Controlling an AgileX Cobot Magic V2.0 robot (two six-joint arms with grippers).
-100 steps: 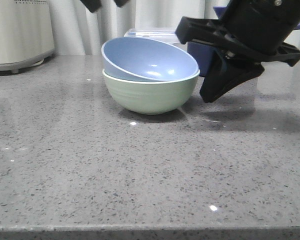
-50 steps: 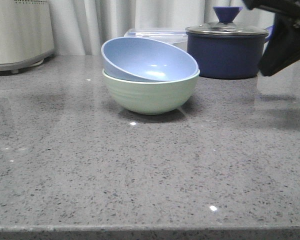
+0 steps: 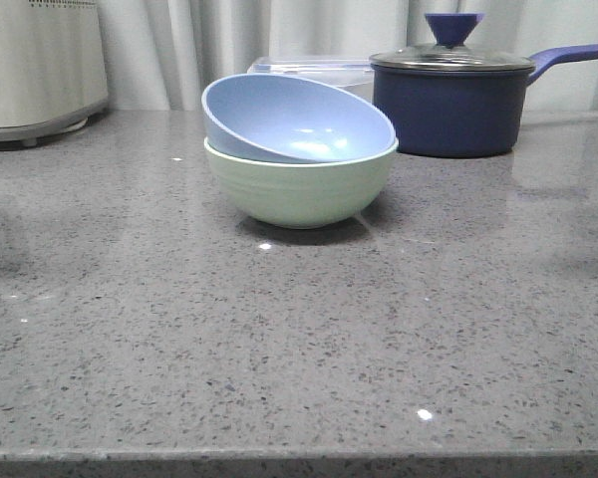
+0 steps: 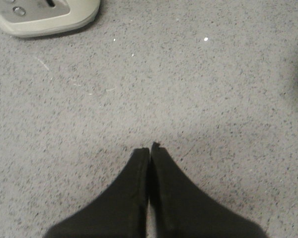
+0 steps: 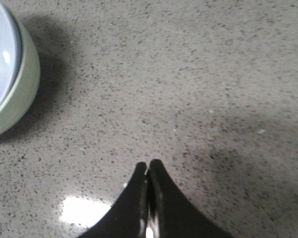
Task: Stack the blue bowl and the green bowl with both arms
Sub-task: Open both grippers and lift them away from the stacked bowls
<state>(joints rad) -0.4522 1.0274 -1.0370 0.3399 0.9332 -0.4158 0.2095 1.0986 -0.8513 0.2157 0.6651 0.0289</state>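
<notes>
The pale blue bowl (image 3: 294, 118) rests tilted inside the mint-green bowl (image 3: 299, 189) in the middle of the counter. The right wrist view catches an edge of the same pair, the green bowl (image 5: 17, 94) with the blue bowl (image 5: 1, 54) in it, well away from my right gripper (image 5: 148, 164), which is shut with nothing in it over bare counter. My left gripper (image 4: 149, 148) is also shut and holds nothing, above bare counter far from the bowls. Neither gripper shows in the front view except a dark sliver at the right edge.
A dark navy saucepan (image 3: 448, 100) with lid and handle stands behind the bowls at the right. A clear lidded container (image 3: 309, 68) sits behind the bowls. A white appliance (image 3: 35, 65) stands at the back left; its base (image 4: 44, 12) shows in the left wrist view.
My right arm has drawn away from beside the bowls to the right and out of the front view. The bowls have not moved.
</notes>
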